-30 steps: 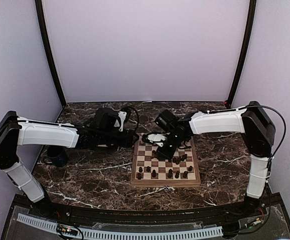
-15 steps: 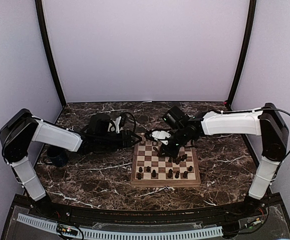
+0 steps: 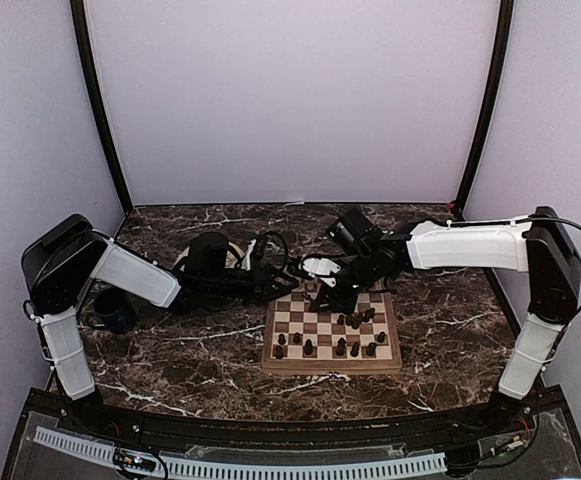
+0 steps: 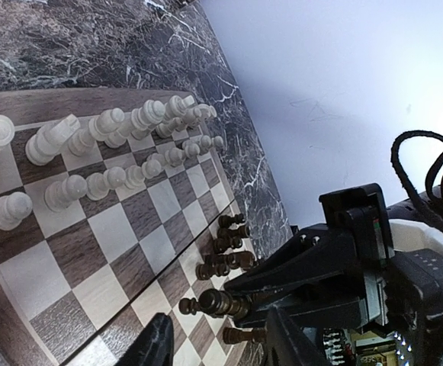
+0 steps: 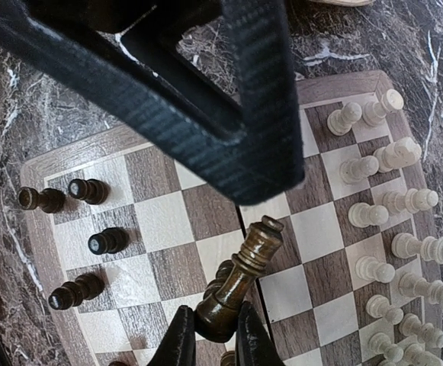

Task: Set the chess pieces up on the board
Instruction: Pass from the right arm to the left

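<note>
The board (image 3: 332,366) lies in the middle of the table. Pale chess pieces (image 4: 107,152) stand in two rows along its far side. Several dark pieces (image 3: 355,335) stand scattered on its near half. My right gripper (image 5: 215,339) is shut on the base of a tall dark brown piece (image 5: 240,278), held tilted above the board's middle; it shows in the top view (image 3: 325,295) too. My left gripper (image 4: 221,352) is open and empty, low over the board's far left corner (image 3: 288,283), facing the right gripper. Its black fingers (image 5: 206,91) fill the top of the right wrist view.
A dark blue mug (image 3: 110,310) stands at the left behind my left arm. Loose dark pieces (image 5: 76,191) stand on the board's left squares in the right wrist view. Both arms reach over the board's far edge, close to each other.
My left arm has stretched to the right, bringing its open gripper to the board's far left corner. My right gripper has shifted slightly toward the far side, still holding the dark piece.
</note>
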Available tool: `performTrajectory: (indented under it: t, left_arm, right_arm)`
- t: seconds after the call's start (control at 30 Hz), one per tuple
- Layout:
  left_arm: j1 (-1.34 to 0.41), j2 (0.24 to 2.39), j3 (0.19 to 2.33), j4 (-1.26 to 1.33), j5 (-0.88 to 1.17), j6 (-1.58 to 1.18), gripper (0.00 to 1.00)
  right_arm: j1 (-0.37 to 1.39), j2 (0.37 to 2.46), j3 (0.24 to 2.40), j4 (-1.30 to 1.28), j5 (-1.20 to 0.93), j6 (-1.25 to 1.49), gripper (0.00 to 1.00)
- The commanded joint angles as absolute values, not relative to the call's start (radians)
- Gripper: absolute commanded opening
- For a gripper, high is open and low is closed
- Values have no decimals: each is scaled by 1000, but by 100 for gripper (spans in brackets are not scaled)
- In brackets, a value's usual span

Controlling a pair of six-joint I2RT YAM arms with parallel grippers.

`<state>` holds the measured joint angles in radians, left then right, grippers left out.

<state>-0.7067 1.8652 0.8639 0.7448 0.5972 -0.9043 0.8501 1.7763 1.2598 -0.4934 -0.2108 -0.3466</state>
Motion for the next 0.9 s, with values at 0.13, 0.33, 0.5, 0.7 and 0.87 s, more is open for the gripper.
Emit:
performTrajectory:
  t: [0.13, 0.33, 0.5, 0.7, 0.87]
  left_arm:
    - [-731, 1916, 932, 778, 677, -949, 44]
    - [-744, 1948, 957, 793, 707, -961, 40]
    - [-746, 1966, 948, 838, 722, -992, 31]
    - [-746, 1980, 938, 901, 733, -1022, 25]
    - [-746, 1999, 941, 964, 769, -1051, 15]
  right_arm:
    - [858, 1737, 1273, -469, -277, -356, 11]
    - [858, 1737, 1272, -466, -273, -348, 11]
    - [858, 1736, 1270, -467, -275, -348, 12]
    - [857, 1737, 1269, -470, -286, -353, 12]
    - [858, 1736, 1269, -472, -290, -349, 13]
